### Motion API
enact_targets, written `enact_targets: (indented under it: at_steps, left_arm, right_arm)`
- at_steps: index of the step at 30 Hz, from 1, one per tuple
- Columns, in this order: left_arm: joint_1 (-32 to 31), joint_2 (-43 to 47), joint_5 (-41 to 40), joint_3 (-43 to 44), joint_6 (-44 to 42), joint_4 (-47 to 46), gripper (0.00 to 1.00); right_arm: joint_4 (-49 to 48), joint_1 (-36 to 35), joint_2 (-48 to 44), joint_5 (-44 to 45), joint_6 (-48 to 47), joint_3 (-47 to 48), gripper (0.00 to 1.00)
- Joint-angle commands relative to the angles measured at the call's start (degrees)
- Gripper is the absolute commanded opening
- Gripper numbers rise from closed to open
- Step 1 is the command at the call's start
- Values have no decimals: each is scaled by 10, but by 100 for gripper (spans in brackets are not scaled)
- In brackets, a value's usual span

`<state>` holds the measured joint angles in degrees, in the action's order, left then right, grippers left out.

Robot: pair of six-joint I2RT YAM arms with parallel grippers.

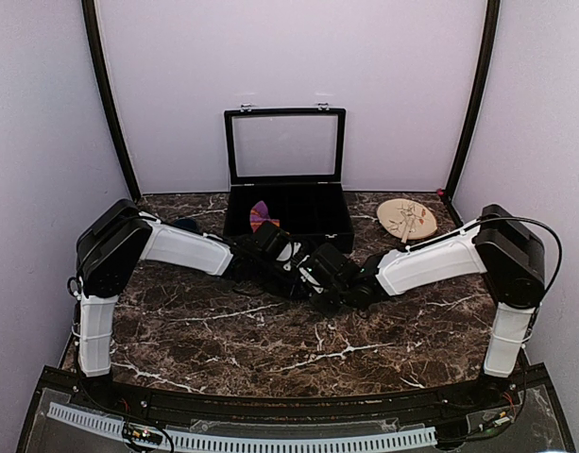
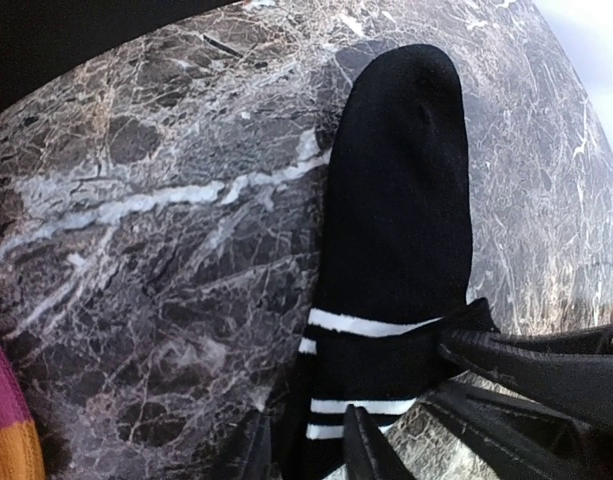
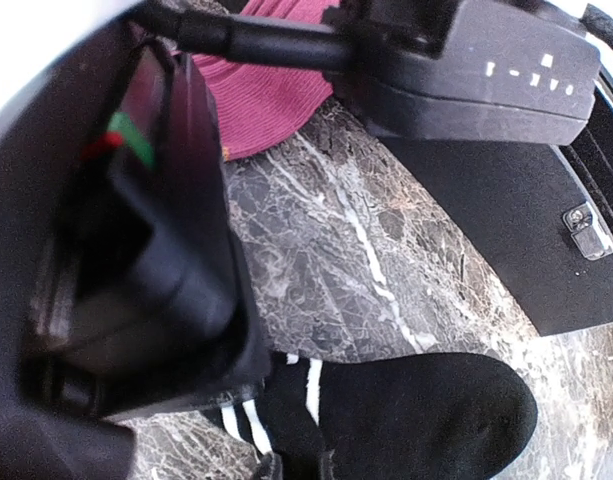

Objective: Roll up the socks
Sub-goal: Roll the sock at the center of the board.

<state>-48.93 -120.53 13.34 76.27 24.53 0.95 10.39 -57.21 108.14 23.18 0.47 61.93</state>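
One black sock (image 2: 396, 200) leaves view at its cuff.

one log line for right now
black sock: flat on table | left pincer: at cuff | right pincer: closing on cuff | red sock: lying apart

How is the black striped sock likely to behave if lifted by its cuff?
Probably floppy: the black sock lies flat and limp on the marble tabletop, its striped cuff bunched. Likely very light for its size, being thin fabric. It looks unlikely to roll or tip, and pushed, it would probably wrinkle rather than slide whole.
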Motion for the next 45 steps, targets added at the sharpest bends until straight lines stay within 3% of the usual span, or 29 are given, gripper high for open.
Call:
enact_targets:
  at_steps: [1, 5, 9, 28, 45]
  left_arm:
    - [-24, -5, 4, -13, -11, 73, 34]
    - [-21, 17, -22, -32, 9, 55, 48]
    - [-20, 36, -45, -50, 24, 40, 54]
    - [-20, 78, -76, -111, 53, 0, 54]
    - [-20, 93, -109, -132, 51, 9, 54]
  right_arm:
    - [116, 11, 64, -27, -25, -18, 12]
    - [117, 11, 51, -43, -23, -15, 8]
    - [118, 11, 40, -61, -18, -16, 7]
    - [118, 11, 3, -113, 27, -28, 0]
    - [106, 15, -12, -139, 44, -34, 0]
